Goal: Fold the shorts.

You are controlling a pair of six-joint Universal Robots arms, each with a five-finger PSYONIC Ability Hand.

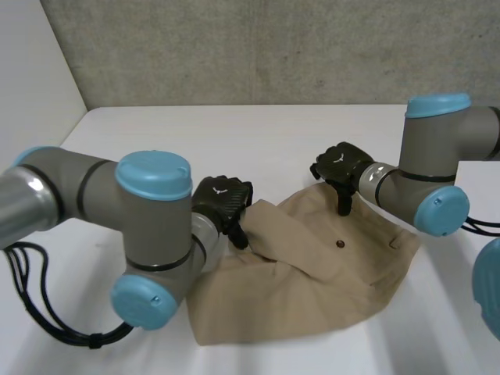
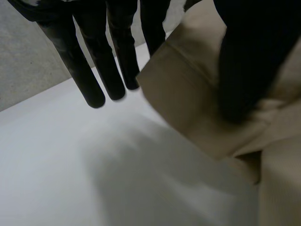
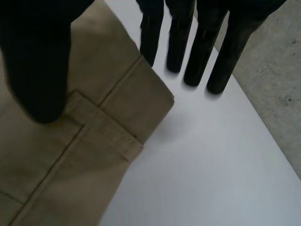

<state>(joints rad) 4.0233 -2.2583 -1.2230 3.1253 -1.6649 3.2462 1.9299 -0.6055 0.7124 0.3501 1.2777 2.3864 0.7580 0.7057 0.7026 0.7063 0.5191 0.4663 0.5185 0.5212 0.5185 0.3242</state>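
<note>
Tan shorts lie crumpled on the white table, with a small dark button near their middle. My left hand is at the shorts' far left corner. Its fingers slant out just past the cloth edge, and the thumb hovers over the cloth. My right hand is at the far right corner, where a waistband with a belt loop shows. Its fingers slant out beyond that corner, thumb above the fabric. Neither hand pinches the cloth.
My left arm's elbow stands in front of the shorts' left side and hides part of them. A grey wall rises behind the table. Bare table stretches from the far edge of the shorts back to the wall.
</note>
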